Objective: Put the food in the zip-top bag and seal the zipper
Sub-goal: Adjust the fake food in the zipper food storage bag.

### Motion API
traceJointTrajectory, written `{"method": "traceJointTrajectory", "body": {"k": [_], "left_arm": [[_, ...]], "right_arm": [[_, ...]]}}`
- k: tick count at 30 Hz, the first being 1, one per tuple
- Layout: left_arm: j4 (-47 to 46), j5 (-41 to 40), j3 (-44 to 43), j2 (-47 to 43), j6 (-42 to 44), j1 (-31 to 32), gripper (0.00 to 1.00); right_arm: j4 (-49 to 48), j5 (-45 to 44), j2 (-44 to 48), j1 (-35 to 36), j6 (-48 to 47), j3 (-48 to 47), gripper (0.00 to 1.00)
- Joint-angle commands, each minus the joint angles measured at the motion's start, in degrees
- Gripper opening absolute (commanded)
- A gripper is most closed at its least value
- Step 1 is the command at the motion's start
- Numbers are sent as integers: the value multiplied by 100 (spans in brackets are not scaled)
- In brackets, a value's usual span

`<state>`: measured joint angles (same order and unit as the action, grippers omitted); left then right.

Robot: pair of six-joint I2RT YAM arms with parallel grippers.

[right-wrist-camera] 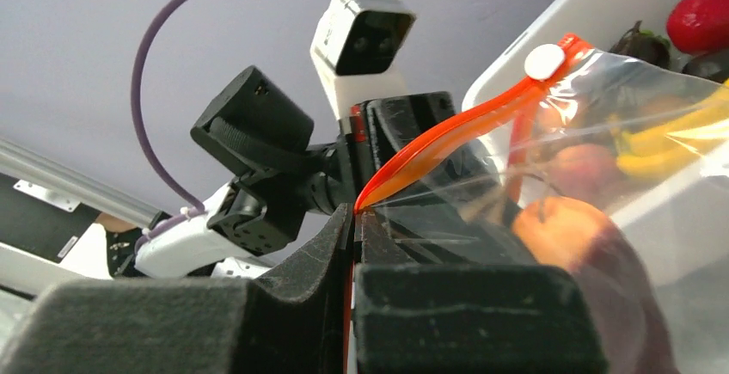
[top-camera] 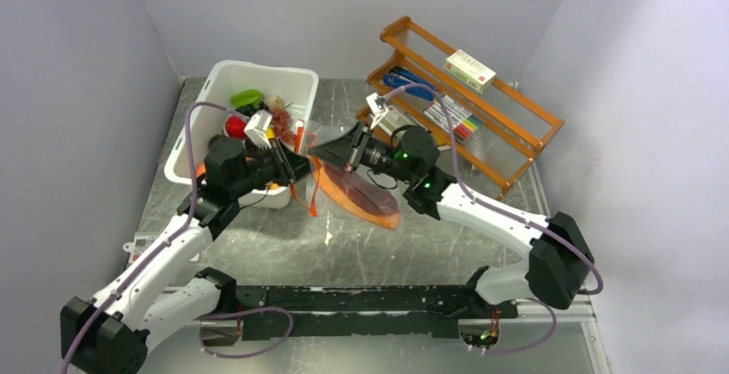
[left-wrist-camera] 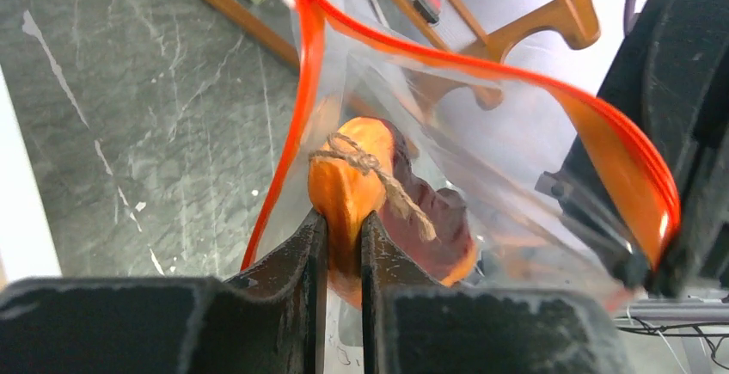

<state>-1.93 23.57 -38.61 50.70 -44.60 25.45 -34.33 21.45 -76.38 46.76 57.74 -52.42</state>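
Left wrist view: the left gripper (left-wrist-camera: 342,229) is clamped on the near end of the orange-rimmed slab (left-wrist-camera: 434,223). A bit of twine (left-wrist-camera: 378,176) crosses the slab just above the fingers. The rest of the slab lies past the mouth of the zip-top bag (left-wrist-camera: 503,129), inside the clear film.

Right wrist view: the right gripper (right-wrist-camera: 354,219) is pinched tight on the zipper (right-wrist-camera: 447,129), holding one side of the mouth. The strip rises from the fingers to the white slider tab (right-wrist-camera: 543,62) at its upper end.

From above I see the two grippers meet nose to nose at mid-table, the bag between them. Its lower end, with the slab in it, slopes down toward the grey table (top-camera: 258,254) — I cannot tell whether it touches.

Just behind the left gripper is the white bin (top-camera: 266,68). It holds more food — the banana bunch (right-wrist-camera: 670,137) and a red fruit (right-wrist-camera: 701,17) show through and above the film.

Far right, near the back wall, stands a wooden rack (top-camera: 507,146) with a box (top-camera: 469,70) on top.
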Motion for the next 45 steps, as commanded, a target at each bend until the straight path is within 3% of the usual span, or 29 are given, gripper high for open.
{"method": "traceJointTrajectory", "body": {"k": [1,3,4,6,8,12,18,28,39,42,43,45], "left_arm": [[323,355,-654,281,315,39,7],[646,458,-943,447,489,39,9],[839,445,-1076,491,574,39,16],[1199,315,-1257,403,653,39,40],[1473,78,-1355,178,595,38,54],[2484,-496,-1840,-242,582,39,66],[3669,-1211,-2379,-615,661,39,74],[3815,-1232,-2467,-311,1229,39,73],[3186,-1345,-1771,475,1419,38,72],[2786,-914,-1638,676,1365,39,60],[2635,-794,-1575,739,1350,39,51],[2415,-685,-1557,867,1338,37,19]], "right_arm": [[-277,203,-266,89,-53,-282,0],[-380,249,-333,109,-3,-266,0],[-450,274,-345,108,26,-234,0],[-484,246,-252,99,-18,-152,0],[-350,122,-81,56,-142,-84,0],[115,-1,238,-116,-367,35,0],[357,-100,575,-302,-417,384,0],[413,-45,644,-334,-456,479,0],[621,-152,835,-333,-606,531,0],[952,-306,818,-330,-744,523,0],[1054,-360,809,-341,-794,529,0],[1284,-489,816,-343,-923,533,0]]}}
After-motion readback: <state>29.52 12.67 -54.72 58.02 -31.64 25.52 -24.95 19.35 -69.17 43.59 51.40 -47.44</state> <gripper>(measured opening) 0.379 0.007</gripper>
